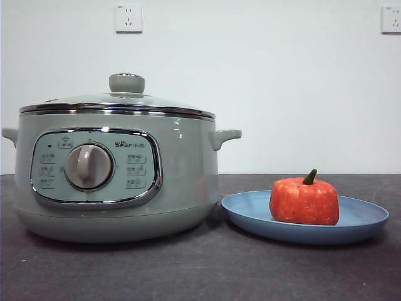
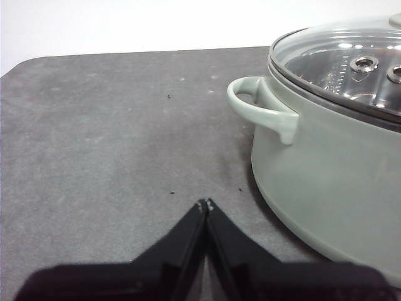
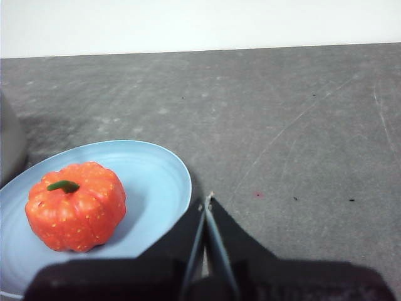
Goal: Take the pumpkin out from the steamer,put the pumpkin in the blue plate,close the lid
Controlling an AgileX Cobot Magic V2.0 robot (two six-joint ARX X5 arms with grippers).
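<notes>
While the front view shows no arm at all, it shows the steamer (image 1: 116,182) standing on the dark grey table (image 1: 200,269) with the lid (image 1: 119,103) seated flat on its rim and the pale green knob (image 1: 126,83) upright at twelve o'clock of the pot. Its grey dial (image 1: 89,166) sits inside the chrome-framed panel on the near wall. At three o'clock of the steamer, just beside its base, lies the blue plate (image 1: 363,219), and the pumpkin (image 1: 304,200) rests upright on it, stem up, a little toward the steamer side of the plate's middle. Two wall sockets (image 1: 128,17) show on the white wall behind.

From the left wrist view, the left end effector (image 2: 205,204) hangs over bare table with its two black jaws pressed together at the tips, gripping nothing. Near it stands the steamer (image 2: 332,188), one side handle (image 2: 260,110) turned toward the camera, and the glass lid (image 2: 338,56) is closed on top, with steam holes of the inner tray visible through it.

From the right wrist view, the right end effector (image 3: 208,200) also has its jaws together and empty. It hovers just beside the rim of the blue plate (image 3: 156,182), where the pumpkin (image 3: 75,205) sits, apart from the jaws. A sliver of the steamer's wall (image 3: 9,147) shows beyond the plate.
</notes>
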